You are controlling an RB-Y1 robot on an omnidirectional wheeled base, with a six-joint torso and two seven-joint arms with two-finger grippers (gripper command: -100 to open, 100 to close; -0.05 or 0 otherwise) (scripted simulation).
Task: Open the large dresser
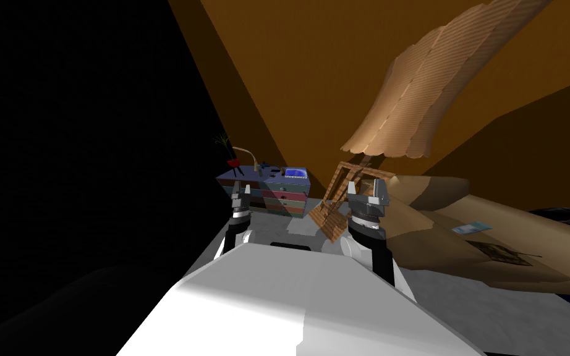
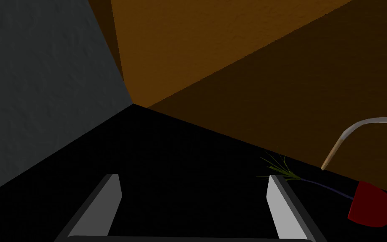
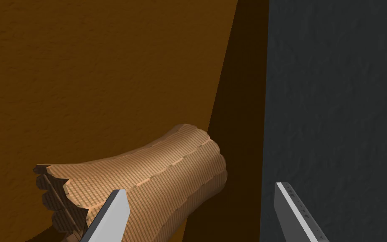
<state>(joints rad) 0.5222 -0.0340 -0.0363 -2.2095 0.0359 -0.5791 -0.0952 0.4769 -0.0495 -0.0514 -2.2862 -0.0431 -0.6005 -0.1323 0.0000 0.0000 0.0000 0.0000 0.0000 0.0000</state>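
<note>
- Head view: the dresser (image 1: 272, 194) stands in the middle of the frame, against the orange wall (image 1: 314, 74), well beyond both arms. Its drawer fronts are bands of blue, red and green; I cannot tell whether any is pulled out.
- On its top, at the left end, a red pot (image 1: 234, 163) holds a thin green plant (image 1: 222, 141). Beside it is a lamp (image 1: 246, 152) with a bent neck, and at the right end a small blue thing (image 1: 295, 172).
- The left pincer (image 1: 240, 188) shows at lower centre-left and the right pincer (image 1: 368, 193) at lower centre-right, both short of the dresser.
- A wooden frame (image 1: 338, 201) leans just left of the right pincer. A large tan lampshade fills the upper right and a bed (image 1: 488, 259) lies at the right. The left side is a black area (image 1: 73, 154).
- Left wrist view: the left pincer's fingers stand wide apart, holding and touching nothing. The red pot and lamp neck lie beyond one finger.
- Right wrist view: the right pincer's fingers are also spread, with nothing gripped. The lampshade hangs beyond one finger.
</note>
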